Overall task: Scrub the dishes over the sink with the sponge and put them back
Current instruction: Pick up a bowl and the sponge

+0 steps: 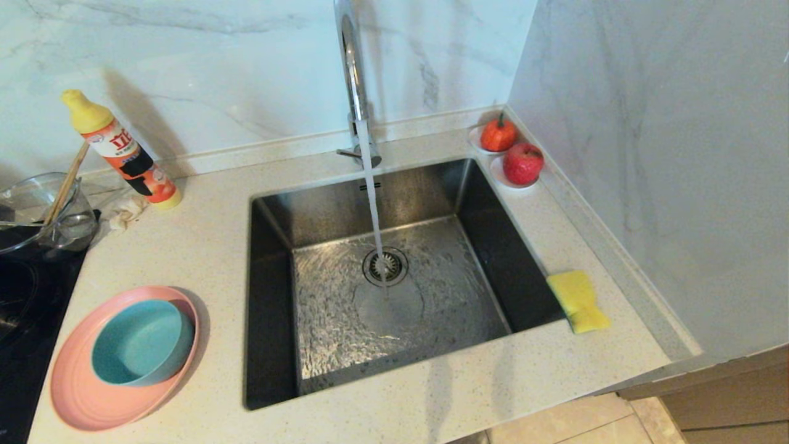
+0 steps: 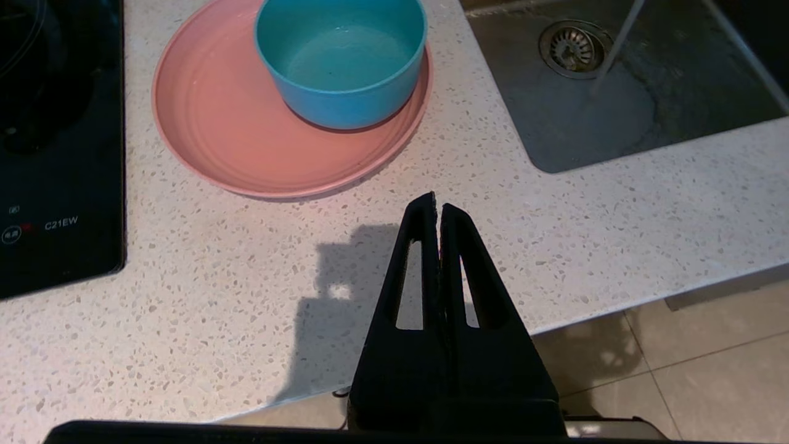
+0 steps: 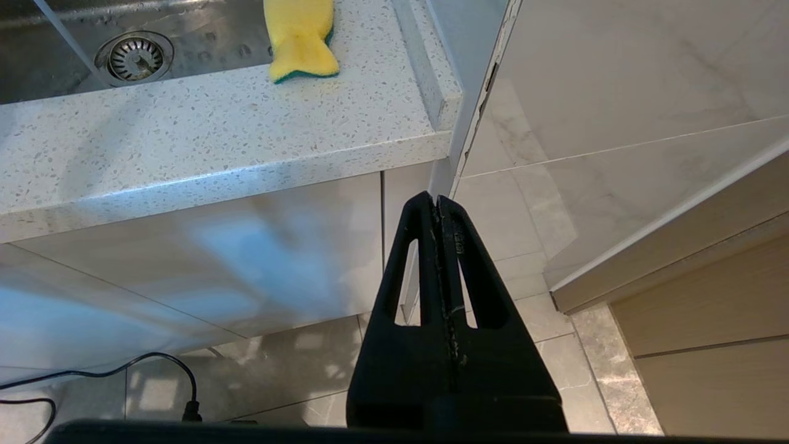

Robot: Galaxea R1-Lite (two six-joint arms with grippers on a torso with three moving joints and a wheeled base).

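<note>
With both grippers' jaws pressed together and empty, left gripper (image 2: 438, 206) near the bench edge, right gripper (image 3: 437, 198) raised, I judge nothing started: bowl (image 1: 143, 343) on plate (image 1: 80, 388) left of sink (image 1: 271, 296), so next fetch sponge (image 1: 578, 301).

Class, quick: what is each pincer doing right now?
Left pincer: closed, empty, over the counter.
Right pincer: closed, empty, just past the counter edge.
</note>
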